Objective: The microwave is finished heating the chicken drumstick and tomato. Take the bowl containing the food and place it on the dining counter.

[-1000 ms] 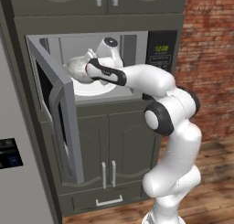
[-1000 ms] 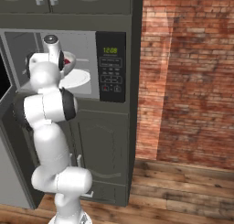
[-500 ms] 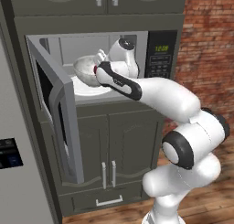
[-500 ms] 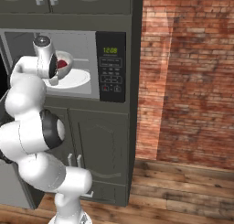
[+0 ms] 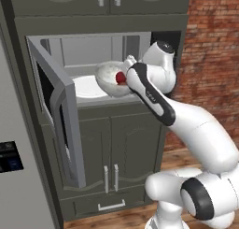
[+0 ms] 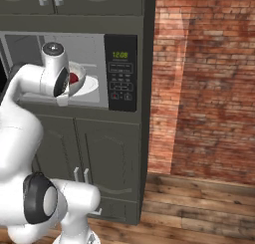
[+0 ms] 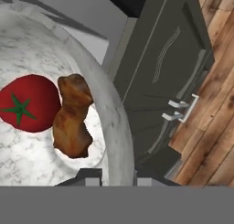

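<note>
At the middle of the left base view, the bowl [image 5: 108,78] is tilted at the open front of the microwave [image 5: 93,64]. The jaws are clamped on its rim. Inside lie the tomato [image 7: 28,103] and, touching it, the chicken drumstick [image 7: 71,118], at the left of the hand view.

White arm bent high and leftward, pincer [image 7: 118,176] clamped over bowl [image 7: 119,141] rim
</note>
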Robot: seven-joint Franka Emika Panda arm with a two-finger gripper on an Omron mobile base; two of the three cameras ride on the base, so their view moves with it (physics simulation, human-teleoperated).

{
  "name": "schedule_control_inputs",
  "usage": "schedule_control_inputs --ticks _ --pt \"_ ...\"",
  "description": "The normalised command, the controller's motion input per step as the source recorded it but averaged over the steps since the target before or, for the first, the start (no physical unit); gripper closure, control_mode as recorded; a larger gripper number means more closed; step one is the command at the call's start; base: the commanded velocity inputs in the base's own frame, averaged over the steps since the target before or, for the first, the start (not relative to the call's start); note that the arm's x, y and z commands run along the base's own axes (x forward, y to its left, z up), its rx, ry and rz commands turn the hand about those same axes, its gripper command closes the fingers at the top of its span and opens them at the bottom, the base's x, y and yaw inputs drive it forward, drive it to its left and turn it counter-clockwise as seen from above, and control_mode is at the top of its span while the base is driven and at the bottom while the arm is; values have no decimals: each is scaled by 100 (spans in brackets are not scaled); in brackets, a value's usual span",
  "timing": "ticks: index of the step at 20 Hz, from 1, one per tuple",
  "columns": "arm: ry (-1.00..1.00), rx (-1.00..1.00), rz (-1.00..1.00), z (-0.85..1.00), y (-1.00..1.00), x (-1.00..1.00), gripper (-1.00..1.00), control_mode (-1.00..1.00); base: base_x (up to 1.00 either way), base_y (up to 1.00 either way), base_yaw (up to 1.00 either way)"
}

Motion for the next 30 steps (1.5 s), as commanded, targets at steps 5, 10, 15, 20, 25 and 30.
schedule_control_inputs --ticks 5,10,15,20,25,30 --pt "7 -3 0 -20 -33 -100 100 -100 0 0 0" --pt "-1 0 0 -1 -11 -51 100 -100 0 0 0" --pt "0 0 0 0 0 -1 100 -100 0 0 0" --pt "0 0 0 0 0 0 100 -100 0 0 0" --pt "0 1 0 0 -19 -15 100 100 -26 -37 0" --pt "0 0 0 0 0 0 100 100 -95 -95 20"
